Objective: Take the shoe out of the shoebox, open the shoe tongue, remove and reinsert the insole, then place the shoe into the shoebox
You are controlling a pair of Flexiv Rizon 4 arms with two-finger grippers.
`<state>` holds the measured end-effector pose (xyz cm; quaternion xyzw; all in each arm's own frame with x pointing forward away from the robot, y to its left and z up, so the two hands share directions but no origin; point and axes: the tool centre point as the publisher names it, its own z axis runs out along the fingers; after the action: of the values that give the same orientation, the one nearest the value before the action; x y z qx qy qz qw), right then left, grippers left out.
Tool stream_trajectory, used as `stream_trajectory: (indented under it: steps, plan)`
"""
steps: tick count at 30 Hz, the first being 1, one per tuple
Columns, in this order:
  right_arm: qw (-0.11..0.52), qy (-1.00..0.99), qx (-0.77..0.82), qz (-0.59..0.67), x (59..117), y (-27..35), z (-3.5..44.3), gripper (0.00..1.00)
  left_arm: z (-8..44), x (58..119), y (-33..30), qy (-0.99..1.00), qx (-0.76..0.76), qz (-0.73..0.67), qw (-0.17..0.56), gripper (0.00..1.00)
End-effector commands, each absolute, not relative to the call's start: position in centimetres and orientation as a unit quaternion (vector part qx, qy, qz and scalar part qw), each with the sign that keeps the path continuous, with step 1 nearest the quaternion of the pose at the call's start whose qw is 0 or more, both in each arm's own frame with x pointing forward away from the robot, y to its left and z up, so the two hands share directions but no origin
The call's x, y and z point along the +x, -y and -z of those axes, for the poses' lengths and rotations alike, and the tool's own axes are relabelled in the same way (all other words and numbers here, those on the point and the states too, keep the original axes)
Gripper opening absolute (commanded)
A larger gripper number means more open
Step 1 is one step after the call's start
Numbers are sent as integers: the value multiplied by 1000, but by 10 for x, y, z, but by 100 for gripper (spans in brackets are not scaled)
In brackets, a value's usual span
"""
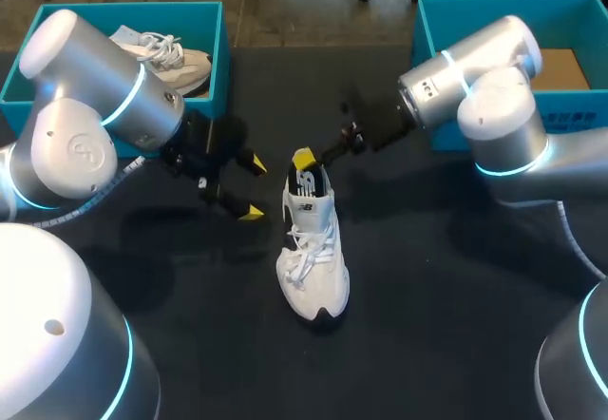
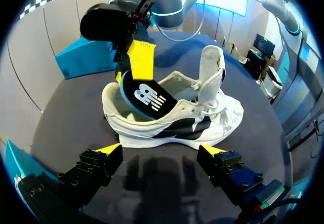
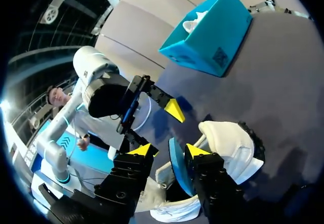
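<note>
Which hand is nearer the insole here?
Right. The right hand is opening around the insole at the heel of the shoe; the left hand hangs open beside the shoe, touching nothing.

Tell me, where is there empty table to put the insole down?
The table is bare between the white shoe and the right arm, and between the left shoebox and the right shoebox. It is crowded at the shoe's heel: the open left gripper is there, and the right gripper is opening around the insole.
</note>
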<state>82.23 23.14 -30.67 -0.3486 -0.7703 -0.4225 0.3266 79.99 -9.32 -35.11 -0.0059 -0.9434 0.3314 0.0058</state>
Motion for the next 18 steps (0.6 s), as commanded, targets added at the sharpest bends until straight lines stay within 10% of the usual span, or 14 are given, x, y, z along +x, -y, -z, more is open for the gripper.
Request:
stream_trajectory:
  steps: [1,14,18]
  plan:
    - [309,779,-355,415,820,-229,295,43,351,800,94,944,-6,-330,6,100]
    - [246,798,-333,439,833,-231,258,69,351,800,94,944,-6,-330,6,100]
    - [243,784,-339,459,833,-233,257,56,351,800,94,944,-6,-330,6,100]
